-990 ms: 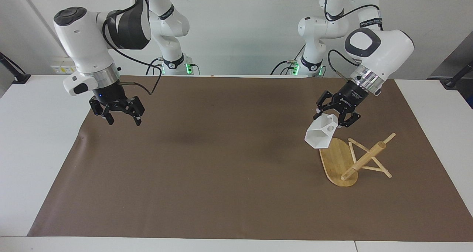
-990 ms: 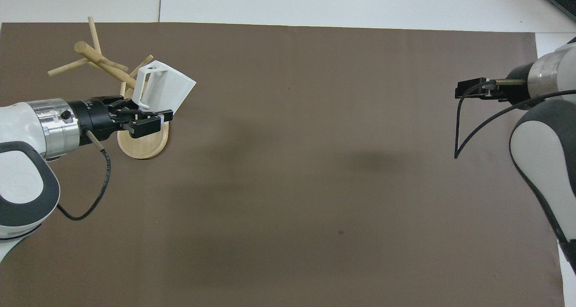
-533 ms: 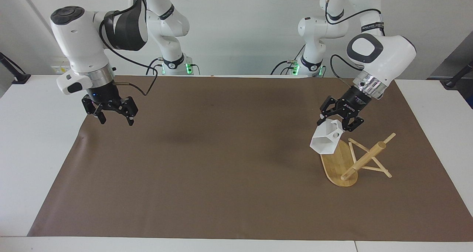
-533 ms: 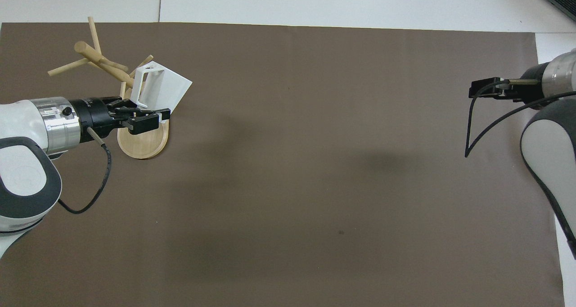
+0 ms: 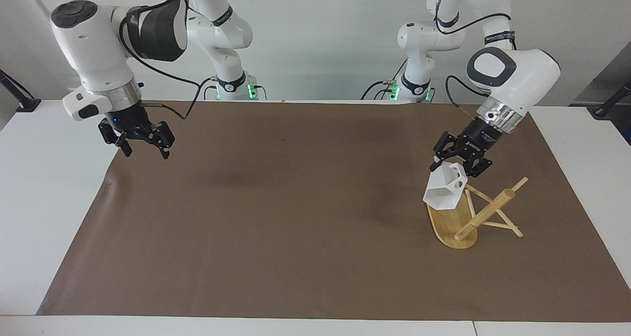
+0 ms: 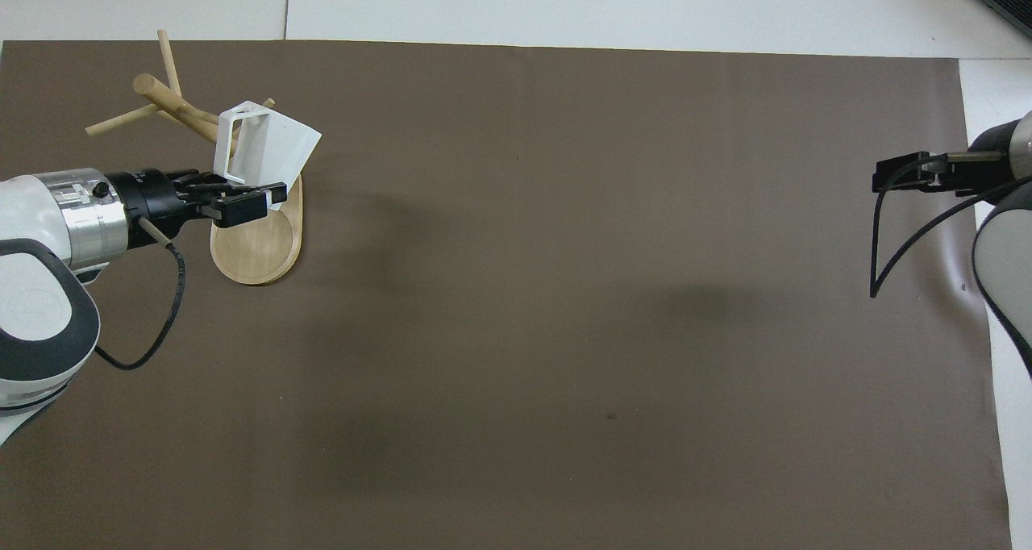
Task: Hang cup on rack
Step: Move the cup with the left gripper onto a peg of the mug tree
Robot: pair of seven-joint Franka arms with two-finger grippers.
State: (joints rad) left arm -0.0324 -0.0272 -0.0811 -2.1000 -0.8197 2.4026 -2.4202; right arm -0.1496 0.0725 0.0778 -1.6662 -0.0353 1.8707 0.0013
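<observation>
The white faceted cup (image 5: 441,195) (image 6: 274,143) hangs tilted in the air over the rack's oval base (image 5: 451,225) (image 6: 258,252), close beside a peg. My left gripper (image 5: 457,167) (image 6: 250,197) is closed around the cup's body. The bamboo rack stands toward the left arm's end of the table, its post (image 5: 485,212) (image 6: 173,102) and thin pegs bare. My right gripper (image 5: 144,151) (image 6: 903,175) hangs open and empty over the edge of the brown mat at the right arm's end.
A brown mat (image 5: 296,218) covers most of the white table (image 5: 44,178). Nothing else lies on the mat.
The left gripper has carried the cup sideways toward the rack's post, over the base. The right gripper has drawn back toward its own end of the table.
</observation>
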